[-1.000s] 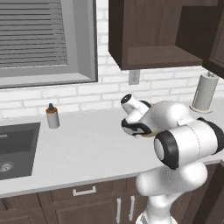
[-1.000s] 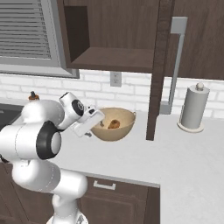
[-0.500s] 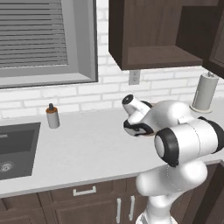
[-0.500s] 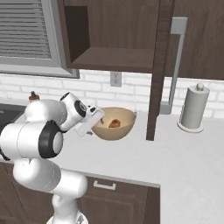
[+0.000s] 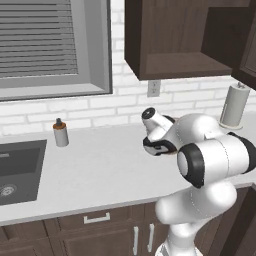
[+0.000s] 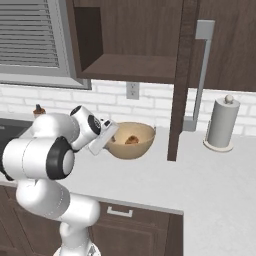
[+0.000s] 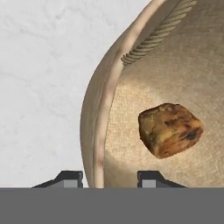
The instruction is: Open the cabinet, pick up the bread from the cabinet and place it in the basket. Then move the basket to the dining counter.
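You have one round tan woven basket (image 6: 131, 142) on the pale grey marbled worktop (image 6: 210, 175), with one lumpy golden-brown bread bun (image 7: 169, 129) lying inside. The two-finger gripper (image 7: 104, 177) is spread, one dark tip either side of the rope-trimmed rim; contact is unclear. The dark brown wooden cabinet (image 6: 137, 37) stands open; the arm hides the basket in the left base view.

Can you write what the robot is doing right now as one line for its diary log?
phase: gripping basket rim | gripper: open, fingertips straddle rim | bread: inside basket | cabinet: open
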{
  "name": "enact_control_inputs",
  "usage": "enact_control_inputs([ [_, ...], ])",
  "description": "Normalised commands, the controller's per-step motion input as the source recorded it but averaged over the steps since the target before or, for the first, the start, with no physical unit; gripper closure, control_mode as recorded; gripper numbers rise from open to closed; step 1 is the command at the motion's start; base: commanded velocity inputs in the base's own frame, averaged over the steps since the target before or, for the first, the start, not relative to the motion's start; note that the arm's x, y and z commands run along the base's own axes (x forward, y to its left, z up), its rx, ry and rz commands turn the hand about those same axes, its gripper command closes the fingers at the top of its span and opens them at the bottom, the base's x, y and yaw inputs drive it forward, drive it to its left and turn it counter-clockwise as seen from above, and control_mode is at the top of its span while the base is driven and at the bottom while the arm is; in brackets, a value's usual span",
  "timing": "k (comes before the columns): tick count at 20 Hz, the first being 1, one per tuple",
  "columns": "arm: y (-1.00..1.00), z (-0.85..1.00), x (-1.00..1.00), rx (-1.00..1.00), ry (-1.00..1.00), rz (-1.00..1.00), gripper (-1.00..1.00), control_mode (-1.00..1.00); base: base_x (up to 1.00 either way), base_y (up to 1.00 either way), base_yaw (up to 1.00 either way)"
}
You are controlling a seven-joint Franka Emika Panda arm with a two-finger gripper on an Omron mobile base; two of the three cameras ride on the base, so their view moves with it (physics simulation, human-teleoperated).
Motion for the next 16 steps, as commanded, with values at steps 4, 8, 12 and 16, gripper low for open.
enact_control_inputs([
  [4, 0.06, -0.36, 0.0, -0.04, 0.09, 0.01, 1.0, -1.0, 0.0, 0.0, 0.0],
  [8, 0.03, -0.05, -0.12, 0.01, 0.04, 0.04, 1.0, -1.0, 0.0, 0.0, 0.0],
  [12, 0.06, 0.53, -0.64, 0.0, 0.02, 0.03, 1.0, -1.0, 0.0, 0.0, 0.0],
  [16, 0.17, 0.84, -0.82, -0.03, -0.01, 0.04, 1.0, -1.0, 0.0, 0.0, 0.0],
])
